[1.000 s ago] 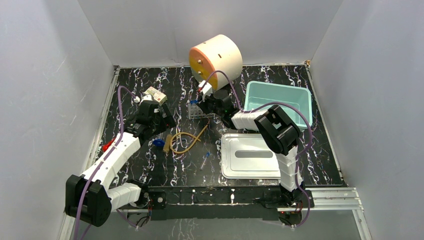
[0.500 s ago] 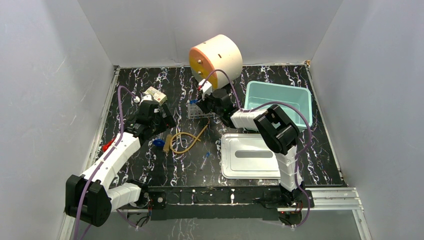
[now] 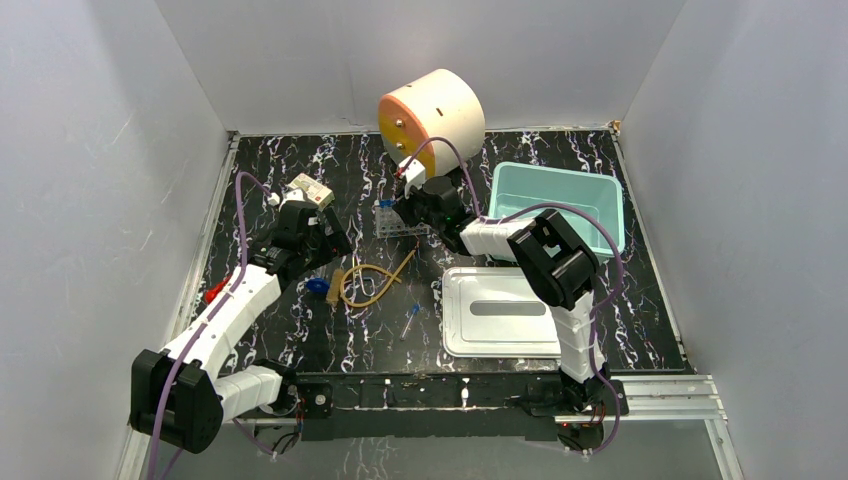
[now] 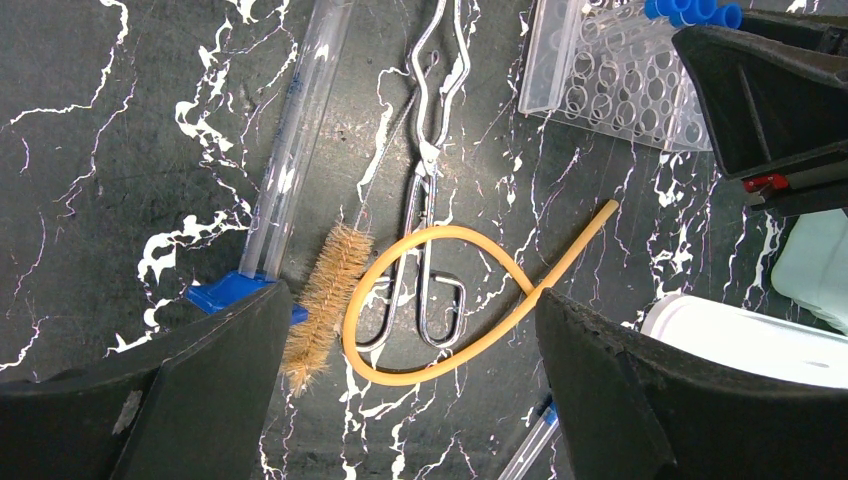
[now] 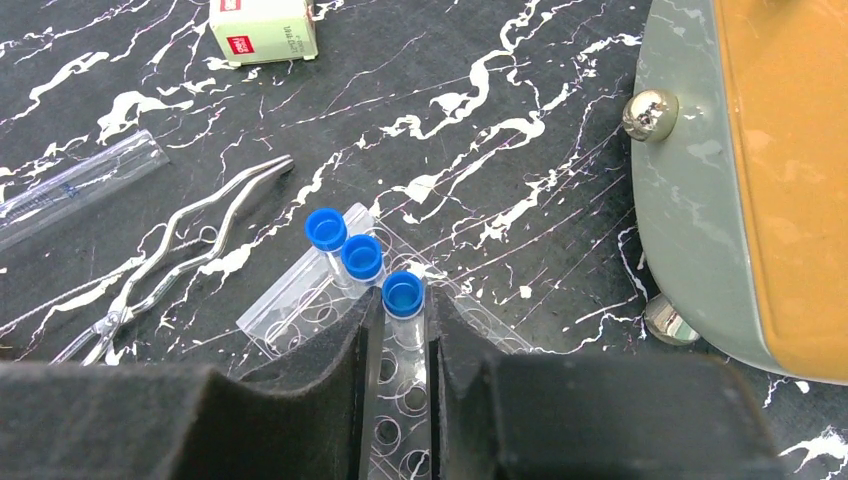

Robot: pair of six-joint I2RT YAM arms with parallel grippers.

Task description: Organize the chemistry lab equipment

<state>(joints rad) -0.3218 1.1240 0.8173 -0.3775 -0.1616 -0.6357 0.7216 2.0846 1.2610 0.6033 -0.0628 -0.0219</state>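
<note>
- Observed left gripper (image 4: 410, 320) hanging over the black marbled table (image 4: 100, 150), jaws spread wide, nothing between them.
- Noted directly beneath it the tan rubber-tubing coil (image 4: 470, 300), lying loose in a single open loop, one free end pointing toward the small clear tube rack (image 4: 610, 80).
- Found metal tongs (image 4: 430, 200) flat on the table, handle end inside the loop and crossed by the tubing.
- Found bristle brush (image 4: 320, 300) just left of the loop, against the blue foot of a long clear cylinder (image 4: 290, 150) laid on its side.
- Located right gripper (image 5: 402, 330) at the rack, close to the round cabinet (image 5: 740, 200).
- Recorded jaws there narrowly parted, flanking one blue-capped tube (image 5: 403, 295) standing upright in a rack hole.
- Could not resolve pads pressing on that tube or merely sitting beside it.
- Counted two more upright in the same row: neighbour tube (image 5: 362, 257) and end tube (image 5: 325, 230), caps nearly touching.
- Logged from the top view a stray capped tube (image 3: 412, 318) lying on the table between the coil and the white lid (image 3: 500, 310).
- Placed teal tub (image 3: 560, 205) behind the lid, at right.
- Placed small box (image 3: 310, 190) at left rear, beside the left arm.
- Spotted red item (image 3: 212, 292) near the left table edge, too small to identify.
</note>
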